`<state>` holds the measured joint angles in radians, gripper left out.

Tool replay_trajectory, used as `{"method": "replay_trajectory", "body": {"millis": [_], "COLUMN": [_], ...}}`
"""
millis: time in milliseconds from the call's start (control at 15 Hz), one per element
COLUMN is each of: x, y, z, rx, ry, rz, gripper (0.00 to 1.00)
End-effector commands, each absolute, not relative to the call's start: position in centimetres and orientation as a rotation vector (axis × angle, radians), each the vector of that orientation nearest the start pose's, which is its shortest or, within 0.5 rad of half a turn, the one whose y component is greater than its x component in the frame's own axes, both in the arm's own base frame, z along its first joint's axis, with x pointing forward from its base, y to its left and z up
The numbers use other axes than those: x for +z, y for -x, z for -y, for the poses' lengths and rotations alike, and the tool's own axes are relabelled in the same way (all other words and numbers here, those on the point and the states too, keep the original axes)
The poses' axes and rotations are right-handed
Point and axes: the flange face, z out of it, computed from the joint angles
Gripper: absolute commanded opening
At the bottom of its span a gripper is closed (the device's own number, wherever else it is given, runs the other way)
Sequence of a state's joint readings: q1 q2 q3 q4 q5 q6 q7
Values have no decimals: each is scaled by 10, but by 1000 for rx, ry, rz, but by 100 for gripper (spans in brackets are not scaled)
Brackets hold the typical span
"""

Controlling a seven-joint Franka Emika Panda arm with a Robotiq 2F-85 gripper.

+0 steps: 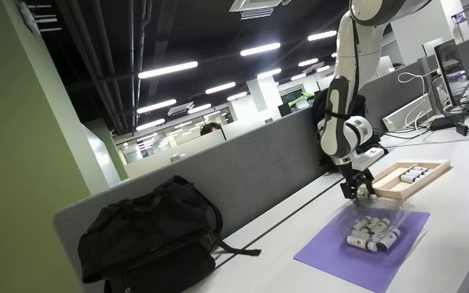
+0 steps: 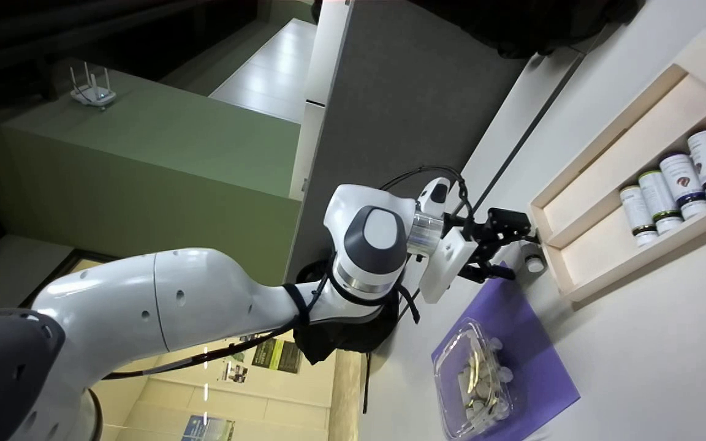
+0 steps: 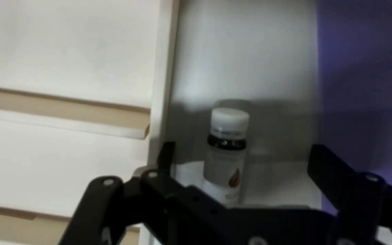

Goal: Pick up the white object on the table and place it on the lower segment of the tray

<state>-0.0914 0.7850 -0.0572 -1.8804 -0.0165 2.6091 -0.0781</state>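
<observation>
Though dim, bottle (image 3: 226, 156) seemingly between claw (image 3: 241, 151) fingers (image 3: 327, 172).

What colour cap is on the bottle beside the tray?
White; the cap shows best in the wrist view.

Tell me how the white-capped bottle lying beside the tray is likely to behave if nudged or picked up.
The bottle would probably roll sideways if nudged, being round-bodied and on its side; the tray close alongside would likely stop it one way. It should feel stiff in the pincer, as its visible body looks straight and undented.
</observation>
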Motion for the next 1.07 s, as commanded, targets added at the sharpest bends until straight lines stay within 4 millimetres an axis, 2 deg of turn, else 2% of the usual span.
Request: {"method": "replay_trajectory", "body": {"millis": [0,400,667,1000], "x": [75,96,125,168], "y": [-591,-598,-599,-591], "z": [105,106,108,124], "rx": [96,78,84,33], "ry": [3186,3206,3233,3244], "rz": [-77,-91,-80,-108], "gripper": [73,37,12,12]}}
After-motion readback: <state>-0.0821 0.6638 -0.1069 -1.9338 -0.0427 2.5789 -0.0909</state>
